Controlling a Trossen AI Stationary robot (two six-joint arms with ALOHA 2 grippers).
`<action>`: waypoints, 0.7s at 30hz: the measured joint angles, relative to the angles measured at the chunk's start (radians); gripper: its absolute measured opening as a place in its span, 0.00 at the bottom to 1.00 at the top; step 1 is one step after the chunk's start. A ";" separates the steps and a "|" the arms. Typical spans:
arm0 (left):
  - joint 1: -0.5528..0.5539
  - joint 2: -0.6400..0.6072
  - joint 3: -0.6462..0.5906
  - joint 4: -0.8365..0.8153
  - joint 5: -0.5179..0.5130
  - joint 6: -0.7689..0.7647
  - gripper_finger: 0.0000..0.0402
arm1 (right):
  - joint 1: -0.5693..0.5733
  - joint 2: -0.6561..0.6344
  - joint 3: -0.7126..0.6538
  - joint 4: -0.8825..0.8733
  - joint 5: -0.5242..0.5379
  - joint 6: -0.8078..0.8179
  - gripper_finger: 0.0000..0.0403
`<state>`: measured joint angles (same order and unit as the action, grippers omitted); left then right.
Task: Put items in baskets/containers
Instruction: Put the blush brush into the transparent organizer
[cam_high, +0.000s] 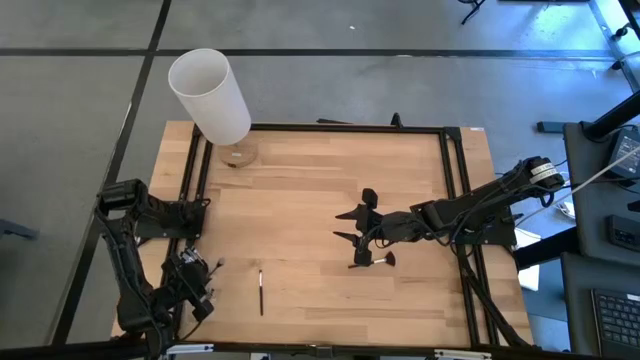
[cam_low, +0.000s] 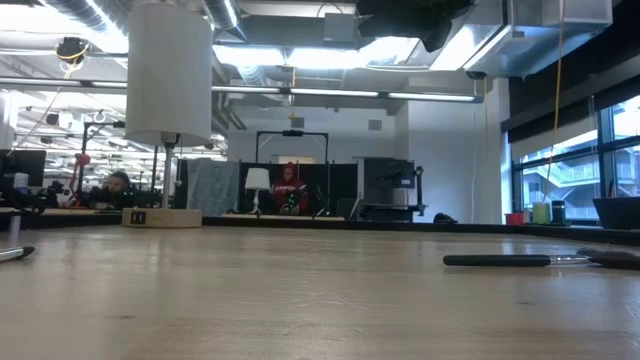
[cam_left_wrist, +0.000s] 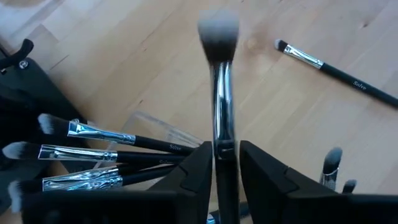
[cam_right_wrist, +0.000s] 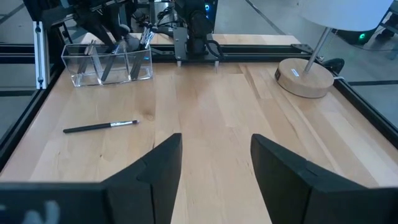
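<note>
My left gripper (cam_left_wrist: 225, 171) hangs at the table's near left corner (cam_high: 193, 282), over a clear plastic container (cam_right_wrist: 112, 65) in which several makeup brushes (cam_left_wrist: 93, 152) stand. It is shut on another brush (cam_left_wrist: 219, 81) with a grey tuft, which shows blurred. My right gripper (cam_right_wrist: 214, 162) stands open over the table's middle right (cam_high: 352, 222) with nothing between its fingers. One dark brush (cam_high: 261, 292) lies flat on the wood near the front edge. A second one (cam_high: 375, 260), with a dark head, lies below the right gripper. My left gripper has the brush's dark handle (cam_left_wrist: 225, 155) between its two fingers, just behind the shiny ferrule. The fingers slant down from above and the brush runs along them, tuft end foremost. The brush is clear of the table, above the container's rim (cam_left_wrist: 163, 124).
A lamp with a tall white cylinder shade (cam_high: 210, 95) stands on a round wooden base (cam_high: 238, 155) at the far left. A black frame rail (cam_high: 455, 190) edges the tabletop. Bare wood (cam_high: 300, 190) lies between the two arms.
</note>
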<state>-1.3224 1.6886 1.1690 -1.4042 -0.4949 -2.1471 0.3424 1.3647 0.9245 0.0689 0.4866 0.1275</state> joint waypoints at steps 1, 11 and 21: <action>0.000 0.000 0.000 0.001 0.000 0.001 0.20 | 0.000 0.000 0.000 0.000 0.000 0.000 0.47; 0.001 0.000 0.000 -0.004 0.006 0.008 0.27 | 0.000 0.000 0.000 0.000 0.000 0.000 0.47; 0.070 -0.052 0.050 -0.171 0.049 0.005 0.32 | 0.000 0.000 0.000 0.000 0.009 0.000 0.47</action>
<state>-1.2521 1.6367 1.2194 -1.5755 -0.4464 -2.1418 0.3424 1.3647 0.9245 0.0692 0.4952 0.1272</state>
